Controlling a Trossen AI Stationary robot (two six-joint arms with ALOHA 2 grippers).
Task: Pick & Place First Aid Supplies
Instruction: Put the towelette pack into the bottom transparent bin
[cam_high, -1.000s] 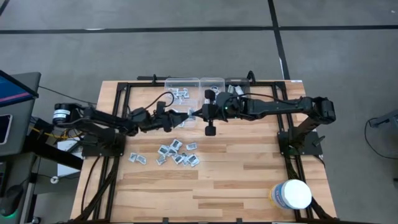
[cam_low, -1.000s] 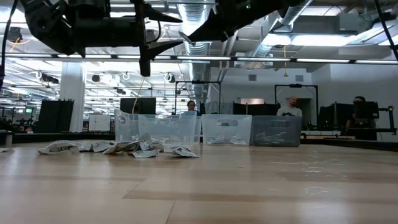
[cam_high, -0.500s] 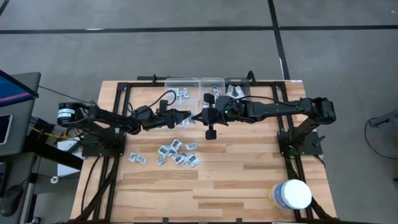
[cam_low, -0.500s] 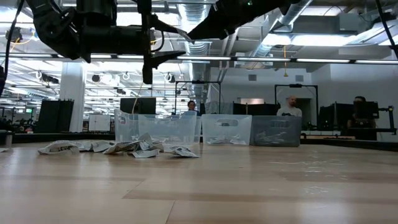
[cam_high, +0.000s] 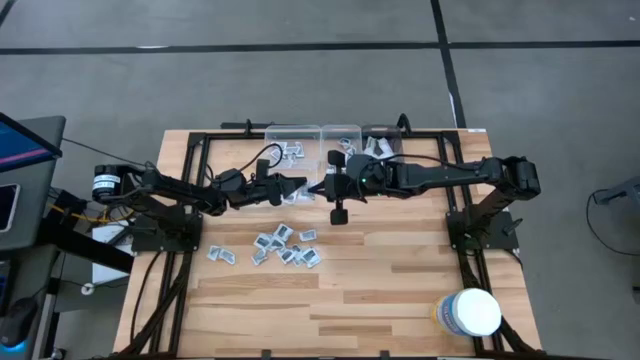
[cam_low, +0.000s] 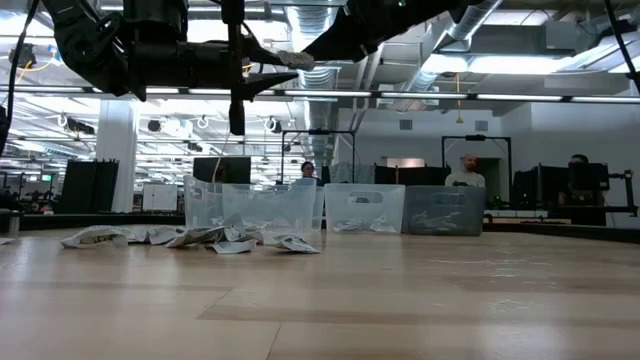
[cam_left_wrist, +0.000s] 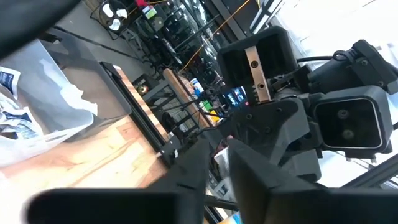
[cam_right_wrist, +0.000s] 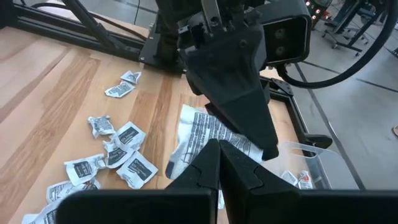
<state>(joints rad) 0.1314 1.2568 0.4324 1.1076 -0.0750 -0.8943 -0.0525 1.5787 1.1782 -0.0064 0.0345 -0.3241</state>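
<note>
A white wrapper (cam_right_wrist: 199, 132) with dark print, one of the first aid supplies, hangs high over the middle of the table between both grippers; it is also visible in the low view (cam_low: 296, 60). My left gripper (cam_high: 300, 186) reaches in from the table's left and is closing on it. My right gripper (cam_high: 323, 186) comes from the right and is shut on it. A heap of small square packets (cam_high: 285, 246) lies flat on the wood below them. My left gripper has the wrapper's far-side end (cam_right_wrist: 244, 144) between its two fingers (cam_right_wrist: 252, 124), coming about level from the table's left. The wrapper is lifted clear of the table. My right gripper pinches the wrapper's opposite edge (cam_right_wrist: 200, 148) between its shut fingers (cam_right_wrist: 236, 168), coming from the table's right and slanting slightly down. The sheet spreads out past the fingertips, clear of the table.
Two clear bins (cam_high: 293, 135) (cam_high: 342, 133) (cam_high: 381, 136) and a dark grey one stand in a row at the far edge, with packets in them. A big white tub (cam_high: 470, 312) stands at the near right corner. People are in the room beyond the table (cam_low: 466, 172).
My left gripper's fingers stood apart around the wrapper's end half a second ago and are now closing on it. The wrapper has stayed in my right gripper, high above the table.
</note>
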